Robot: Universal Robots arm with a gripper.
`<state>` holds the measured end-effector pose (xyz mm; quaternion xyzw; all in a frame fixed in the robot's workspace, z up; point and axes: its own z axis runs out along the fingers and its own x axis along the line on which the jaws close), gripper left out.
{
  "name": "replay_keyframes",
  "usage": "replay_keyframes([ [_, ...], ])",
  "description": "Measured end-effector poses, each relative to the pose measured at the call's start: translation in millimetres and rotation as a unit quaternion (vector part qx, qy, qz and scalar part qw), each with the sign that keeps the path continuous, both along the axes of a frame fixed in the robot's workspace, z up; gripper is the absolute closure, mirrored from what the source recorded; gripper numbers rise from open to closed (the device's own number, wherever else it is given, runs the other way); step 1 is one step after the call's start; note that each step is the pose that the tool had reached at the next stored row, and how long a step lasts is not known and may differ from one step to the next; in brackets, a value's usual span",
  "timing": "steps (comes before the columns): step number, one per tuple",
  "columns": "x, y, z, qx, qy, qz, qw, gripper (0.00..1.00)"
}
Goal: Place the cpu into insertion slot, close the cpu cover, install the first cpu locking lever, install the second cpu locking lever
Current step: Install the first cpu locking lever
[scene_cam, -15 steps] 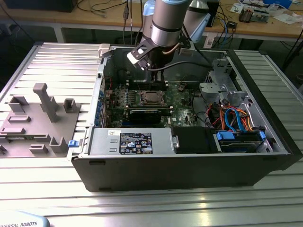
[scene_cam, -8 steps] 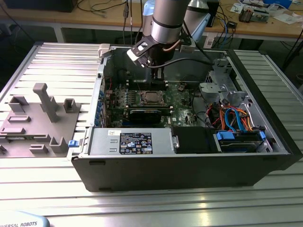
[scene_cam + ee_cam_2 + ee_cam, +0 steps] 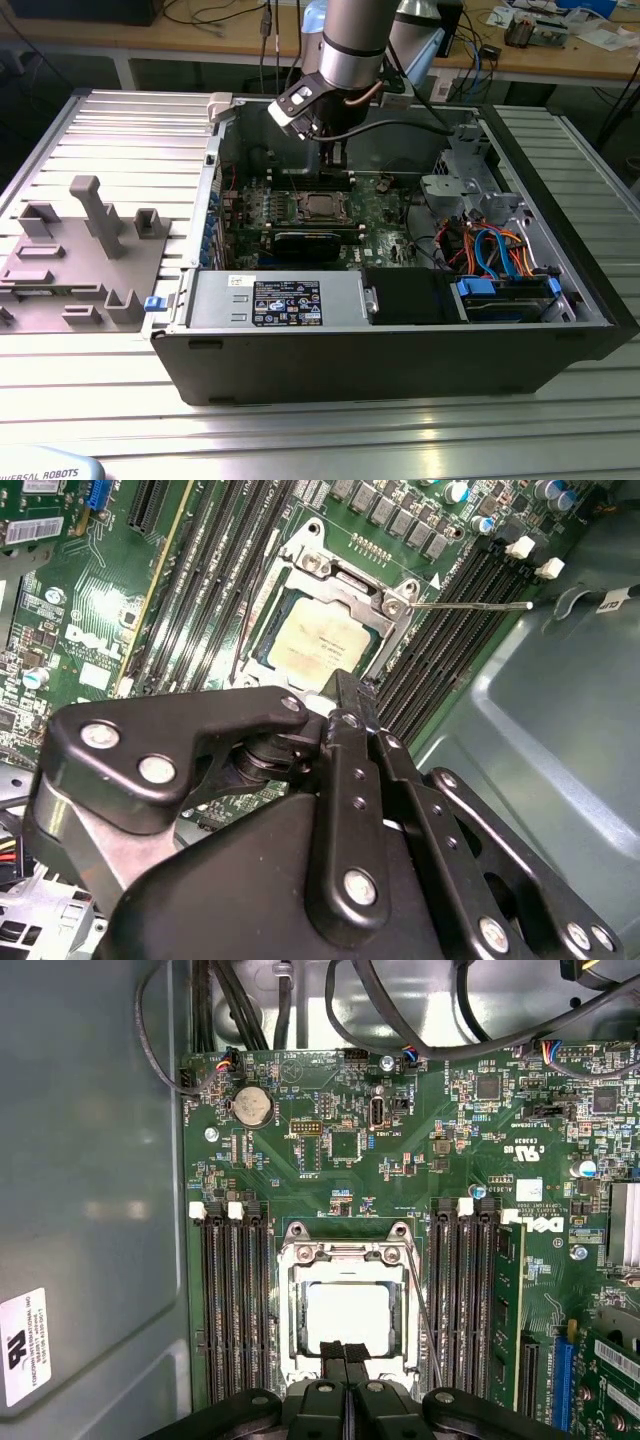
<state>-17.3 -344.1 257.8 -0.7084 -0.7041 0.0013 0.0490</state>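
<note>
Currently, the gripper (image 3: 345, 1352) is down inside the open PC case (image 3: 400, 360). Its fingers are pressed together w/ nothing between them, tips at the edge of the insertion slot (image 3: 322, 207); contact cannot be told. The cpu (image 3: 347, 1315) sits in that slot, the cpu cover (image 3: 347, 1252) lying flat round it. A thin wire lever (image 3: 470, 605) juts out over the memory slots (image 3: 235, 1300) beside the socket.

Surroundings in the exterior view, clock taken from the socket:
- long black card (image 3: 305, 243) just at 6
- PSU (image 3: 280, 300) beyond it, approx. 6–7
- drive cage (image 3: 495, 250) w/ blue and orange cables, approx. 4
- arm's black cable (image 3: 400, 127) drooping across the case, between 1 and 2

A coin battery (image 3: 251, 1107) sits on the green board, well apart from the socket. The case lies on its side on a ribbed aluminium table (image 3: 300, 430). A grey moulded fixture (image 3: 80, 250) is at 9, toward the exterior view's left. Wooden benches (image 3: 560, 50) w/ loose cables run behind, from 11 to 2.
</note>
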Motion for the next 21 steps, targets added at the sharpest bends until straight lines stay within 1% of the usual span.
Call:
replay_keyframes([
  [4,0.0,0.0,0.0,0.0,0.0,0.001,1.0,0.89],
  [7,0.0,0.0,0.0,0.0,0.0,0.005,1.0,0.89],
  [9,0.0,0.0,0.0,0.0,0.0,0.011,0.9999,0.89],
  [12,0.0,0.0,0.0,0.0,0.0,0.024,0.9997,0.89],
  [14,0.0,0.0,0.0,0.0,0.0,0.039,0.9992,0.89],
  [16,0.0,0.0,0.0,0.0,0.0,0.055,0.9985,0.89],
  [17,0.0,0.0,0.0,0.0,0.0,0.059,0.9982,0.89],
  [21,0.0,0.0,0.0,0.0001,0.0,0.082,0.9966,0.89],
])
